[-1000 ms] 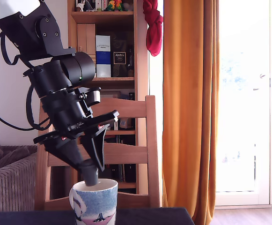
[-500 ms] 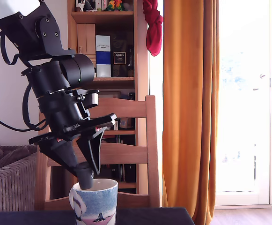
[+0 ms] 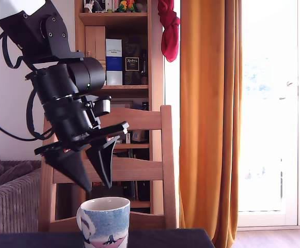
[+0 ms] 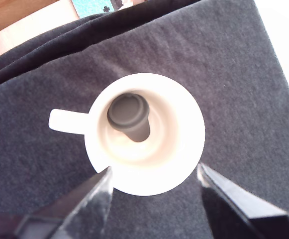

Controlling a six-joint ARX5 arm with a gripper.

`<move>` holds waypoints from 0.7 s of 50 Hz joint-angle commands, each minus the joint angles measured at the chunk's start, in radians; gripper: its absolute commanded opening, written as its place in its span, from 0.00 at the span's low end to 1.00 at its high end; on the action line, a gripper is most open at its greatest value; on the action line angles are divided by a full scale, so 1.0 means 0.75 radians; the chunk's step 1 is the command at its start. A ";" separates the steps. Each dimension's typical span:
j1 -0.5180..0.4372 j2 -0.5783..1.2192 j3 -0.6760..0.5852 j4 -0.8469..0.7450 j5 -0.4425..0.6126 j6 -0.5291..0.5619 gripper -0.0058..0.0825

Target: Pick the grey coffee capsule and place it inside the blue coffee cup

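The black two-fingered claw [image 3: 97, 186] hangs just above the mug with its fingers spread apart and nothing between them; in the wrist view we see the two dark fingertips [image 4: 97, 199] standing wide on either side of the mug's rim, clear of it. Below it stands the ceramic coffee cup with mottled light-blue painted sides and a white rim [image 3: 104, 223], upright on a table covered with a dark grey cloth [image 4: 243, 79]. From above we look straight into its white inside, with the white handle [image 4: 64, 121] sticking out to one side. The small dark grey tapered coffee capsule [image 4: 129, 115] stands inside the cup, on its bottom, narrow end down and leaning toward the wall nearest the handle. In the exterior view the capsule is hidden by the cup's wall. Behind the arm we make out a wooden chair [image 3: 139, 168], a wooden bookshelf [image 3: 113, 46] and an orange curtain [image 3: 209, 119] on the exterior view's right.
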 commanded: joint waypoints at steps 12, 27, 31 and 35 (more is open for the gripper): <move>0.028 -0.169 0.022 0.005 -0.193 0.117 0.05; 0.195 -0.349 0.022 0.004 -0.194 0.160 0.05; 0.243 -0.403 0.021 0.001 -0.194 0.167 0.05; 0.287 -0.453 0.021 0.000 -0.194 0.185 0.05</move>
